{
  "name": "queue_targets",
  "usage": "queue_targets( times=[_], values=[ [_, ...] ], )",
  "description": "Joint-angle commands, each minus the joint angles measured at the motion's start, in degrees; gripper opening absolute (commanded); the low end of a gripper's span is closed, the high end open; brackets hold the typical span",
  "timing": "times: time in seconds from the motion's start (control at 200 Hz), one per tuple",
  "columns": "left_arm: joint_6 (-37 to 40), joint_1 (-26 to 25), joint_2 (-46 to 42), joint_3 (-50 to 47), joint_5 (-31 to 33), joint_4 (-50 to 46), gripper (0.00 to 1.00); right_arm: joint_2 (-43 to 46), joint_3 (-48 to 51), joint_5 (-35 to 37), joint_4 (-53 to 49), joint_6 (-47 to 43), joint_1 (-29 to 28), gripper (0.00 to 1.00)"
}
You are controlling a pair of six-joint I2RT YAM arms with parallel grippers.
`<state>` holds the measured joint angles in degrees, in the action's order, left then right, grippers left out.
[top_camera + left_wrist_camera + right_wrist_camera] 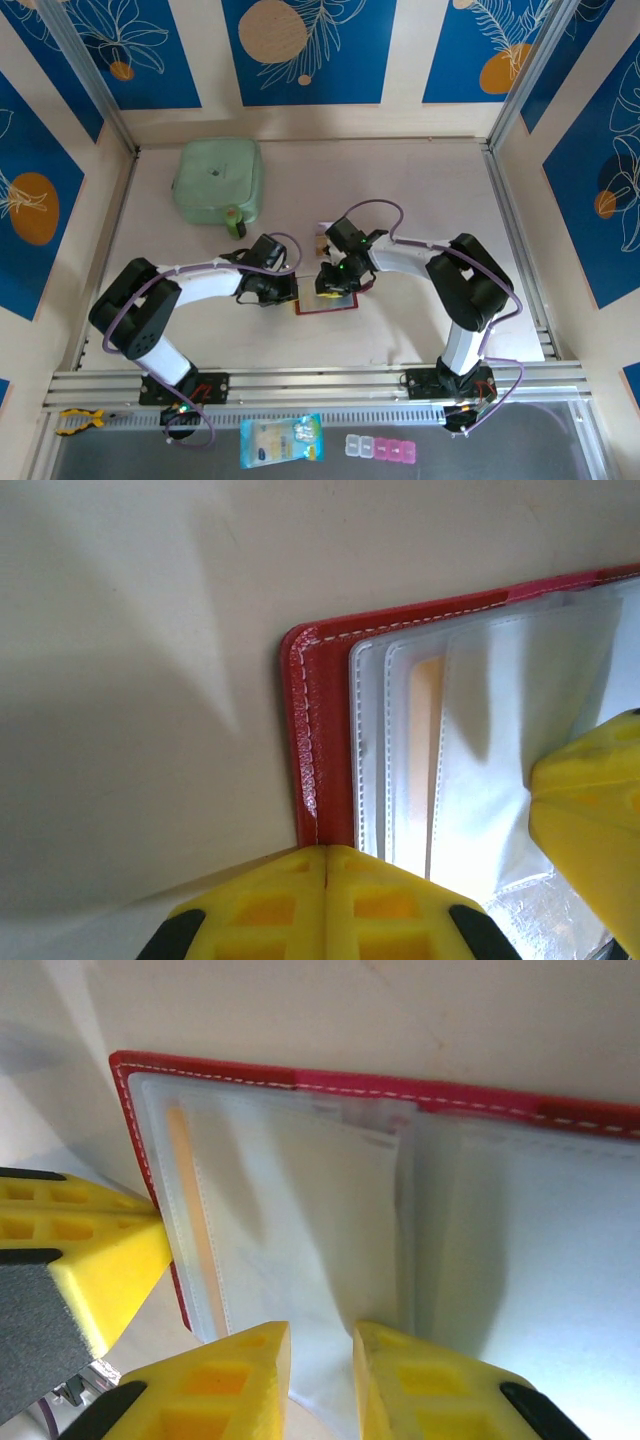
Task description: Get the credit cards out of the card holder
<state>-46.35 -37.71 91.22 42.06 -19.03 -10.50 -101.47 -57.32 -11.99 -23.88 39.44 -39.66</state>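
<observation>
This is a robot test cell in a lab. A pale beige worktop (420, 200) is boxed in by silver aluminium frame rails (320, 378) and blue wall panels printed with white leaves and orange discs (310, 50). Two white-and-black robot arms (200, 282) are bolted at its near edge.

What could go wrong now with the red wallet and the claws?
The right claw might pinch the clear pocket instead of the orange card. The shut left claw sits only at the edge of the wallet, so it could slide. The claws are close and might bump.
</observation>
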Motion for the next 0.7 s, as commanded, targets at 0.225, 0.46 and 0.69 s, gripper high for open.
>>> queue_targets(
  times=[0.225, 0.46, 0.69],
  values=[
    [1.0, 0.6, -1.6, 2.6, 2.2, -4.5, 0.03, 1.7, 5.5, -6.9, 5.6, -0.9, 3.2, 0.22],
    [-0.9, 0.6, -3.6, 4.1, 0.2, -2.9, 0.1, 2.2, 9.0, -10.3, 10.1, -0.8, 5.5, 0.2],
    [-3.3, -0.2, -3.9, 4.5, -0.7, -0.2, 0.24, 1.5, 11.8, -14.5, 14.7, -0.6, 7.9, 0.18]
  ],
)
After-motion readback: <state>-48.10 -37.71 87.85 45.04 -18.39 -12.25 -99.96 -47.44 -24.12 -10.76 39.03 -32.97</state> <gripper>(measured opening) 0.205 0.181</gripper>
